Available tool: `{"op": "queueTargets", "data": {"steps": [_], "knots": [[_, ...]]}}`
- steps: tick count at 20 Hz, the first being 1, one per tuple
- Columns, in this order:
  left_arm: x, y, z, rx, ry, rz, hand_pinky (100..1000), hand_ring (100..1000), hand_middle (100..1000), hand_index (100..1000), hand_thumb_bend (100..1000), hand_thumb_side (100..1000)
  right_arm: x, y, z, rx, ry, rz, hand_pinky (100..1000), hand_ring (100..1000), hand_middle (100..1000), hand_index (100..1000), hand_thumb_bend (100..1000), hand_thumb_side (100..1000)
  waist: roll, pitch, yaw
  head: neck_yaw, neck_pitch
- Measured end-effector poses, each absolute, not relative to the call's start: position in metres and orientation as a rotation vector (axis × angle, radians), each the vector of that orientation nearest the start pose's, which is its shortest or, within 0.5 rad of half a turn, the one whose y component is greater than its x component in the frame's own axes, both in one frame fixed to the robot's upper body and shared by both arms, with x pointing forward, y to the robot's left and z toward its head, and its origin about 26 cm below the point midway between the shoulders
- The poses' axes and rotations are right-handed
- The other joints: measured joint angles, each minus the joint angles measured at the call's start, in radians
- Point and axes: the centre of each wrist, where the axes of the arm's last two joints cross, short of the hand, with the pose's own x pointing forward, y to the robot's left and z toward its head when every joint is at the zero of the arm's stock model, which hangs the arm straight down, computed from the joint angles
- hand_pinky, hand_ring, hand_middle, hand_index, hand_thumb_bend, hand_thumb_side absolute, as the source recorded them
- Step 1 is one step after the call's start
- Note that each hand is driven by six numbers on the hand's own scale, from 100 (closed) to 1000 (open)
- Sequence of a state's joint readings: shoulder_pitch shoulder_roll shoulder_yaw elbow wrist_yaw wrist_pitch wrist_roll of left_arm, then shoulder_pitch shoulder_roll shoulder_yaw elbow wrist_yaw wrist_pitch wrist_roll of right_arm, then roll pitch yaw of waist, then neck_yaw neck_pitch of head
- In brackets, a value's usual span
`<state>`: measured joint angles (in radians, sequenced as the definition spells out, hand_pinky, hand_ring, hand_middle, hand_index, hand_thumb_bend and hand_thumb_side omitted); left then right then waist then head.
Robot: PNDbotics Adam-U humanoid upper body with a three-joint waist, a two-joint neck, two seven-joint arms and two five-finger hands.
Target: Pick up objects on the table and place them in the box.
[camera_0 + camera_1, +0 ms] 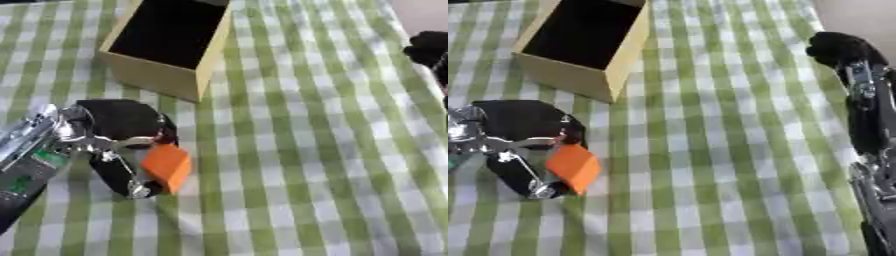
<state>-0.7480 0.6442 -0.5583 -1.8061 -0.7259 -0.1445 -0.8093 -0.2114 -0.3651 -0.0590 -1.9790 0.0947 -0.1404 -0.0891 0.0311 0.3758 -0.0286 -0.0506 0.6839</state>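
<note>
Orange block (pixel 166 166): pinched between thumb and curled fingers of left hand (pixel 118 131), below and slightly left of the box (pixel 162 75), just above the cloth. Box: pale wood walls, dark open interior, upright near top of view, well apart from block. Right hand (pixel 842 49): black, far right of box, at table's edge; finger state cannot be told. Surface: tablecloth (pixel 306 165), green-and-white check, covering whole table around box. Room: plain pale strip (pixel 859 15) beyond cloth, upper right of box.
</note>
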Motion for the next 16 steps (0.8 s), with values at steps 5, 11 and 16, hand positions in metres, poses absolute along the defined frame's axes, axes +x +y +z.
{"op": "queueTargets", "data": {"steps": [5, 11, 16], "knots": [[0.327, 0.171, 0.249, -0.809, 1.719, 2.939, 619, 672, 651, 714, 326, 376, 0.292, -0.291, 0.18, -0.394, -2.326, 0.34, 836, 772, 733, 797, 100, 1000, 0.003, -0.001, 0.002, -0.001, 0.0], [0.315, 0.175, 0.269, -0.895, 1.829, 2.833, 545, 608, 588, 653, 225, 364, 0.292, -0.291, 0.18, -0.396, -2.326, 0.338, 837, 773, 733, 797, 100, 1000, 0.004, -0.003, 0.002, -0.007, -0.001], [0.304, 0.179, 0.305, -1.05, 1.97, 2.617, 542, 591, 568, 626, 208, 354, 0.292, -0.291, 0.18, -0.396, -2.326, 0.338, 837, 773, 733, 797, 100, 1000, 0.004, -0.005, 0.004, -0.021, -0.008]]}}
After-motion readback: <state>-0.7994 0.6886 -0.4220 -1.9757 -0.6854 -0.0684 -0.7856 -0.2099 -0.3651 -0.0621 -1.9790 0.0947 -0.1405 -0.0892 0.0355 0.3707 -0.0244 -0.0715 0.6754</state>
